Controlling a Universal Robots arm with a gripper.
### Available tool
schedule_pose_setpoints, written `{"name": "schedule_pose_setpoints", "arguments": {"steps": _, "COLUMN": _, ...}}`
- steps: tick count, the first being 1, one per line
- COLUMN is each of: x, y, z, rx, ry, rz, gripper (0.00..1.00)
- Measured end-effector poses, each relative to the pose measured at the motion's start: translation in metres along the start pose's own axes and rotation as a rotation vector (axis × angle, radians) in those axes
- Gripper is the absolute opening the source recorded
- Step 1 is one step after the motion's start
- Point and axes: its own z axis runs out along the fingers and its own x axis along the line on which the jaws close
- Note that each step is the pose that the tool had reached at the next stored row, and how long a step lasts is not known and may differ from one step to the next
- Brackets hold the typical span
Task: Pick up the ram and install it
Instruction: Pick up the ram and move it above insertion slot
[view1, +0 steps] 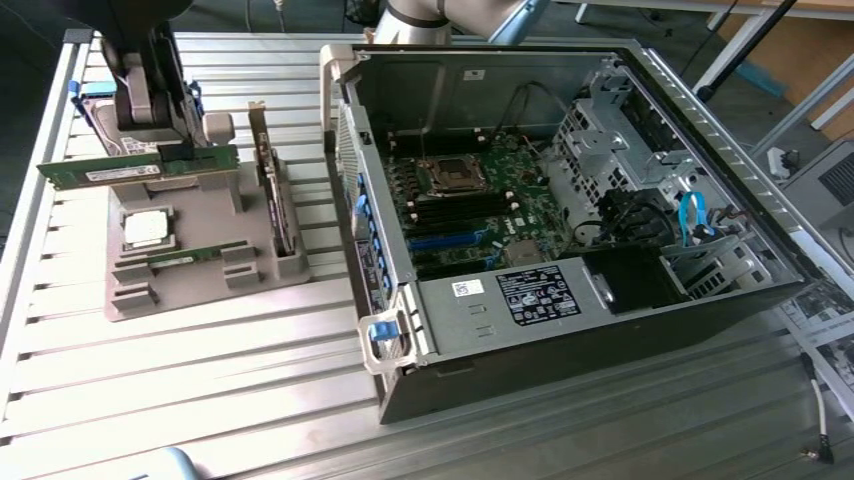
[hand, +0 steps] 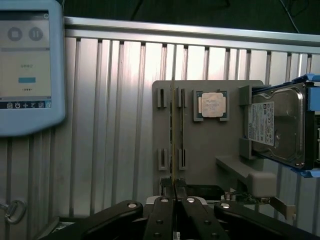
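My gripper (view1: 176, 152): narrow, jaws pinched onto the ram. In the wrist view my fingers (hand: 161, 212) press it from both sides.
The ram (view1: 134, 168): in my grasp, standing on its long edge and roughly level, with its labelled face towards the exterior camera. It is at the exterior view's left, over the far end of the grey fixture and well apart from the computer case.
The ram from my wrist: edge-on, a thin line (hand: 173, 145) running away from my fingertips.
Contact with the fixture: I cannot tell whether the ram's lower edge touches it.
Grey fixture (view1: 200, 290): flat on the slatted table (view1: 200, 400).
Processor chip (view1: 144, 228): flat in its pocket on the fixture, just nearer than the ram.
Second green stick (view1: 180, 257): in the fixture, nearer than the chip.
Expansion card (view1: 274, 200): upright along the fixture's side that faces the case.
Hard drive (hand: 277, 125): flat at the fixture's far end, with blue rails.
Computer case (view1: 667, 330): open, on the exterior view's right, with the motherboard (view1: 494, 190) exposed and the black memory slots (view1: 454, 212) in its middle.
Touchscreen pendant (hand: 27, 65): on the table, screen lit.
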Motion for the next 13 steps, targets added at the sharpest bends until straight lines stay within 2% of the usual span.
{"name": "schedule_pose_setpoints", "arguments": {"steps": 6, "x": 0.0, "y": -0.005, "z": -0.0001, "rx": -0.0001, "ry": 0.0, "rz": 0.0, "gripper": 0.12}}
{"name": "schedule_pose_setpoints", "arguments": {"steps": 13, "x": 0.001, "y": -0.0189, "z": -0.0003, "rx": 0.0, "ry": 0.0, "rz": 0.0, "gripper": 0.12}}
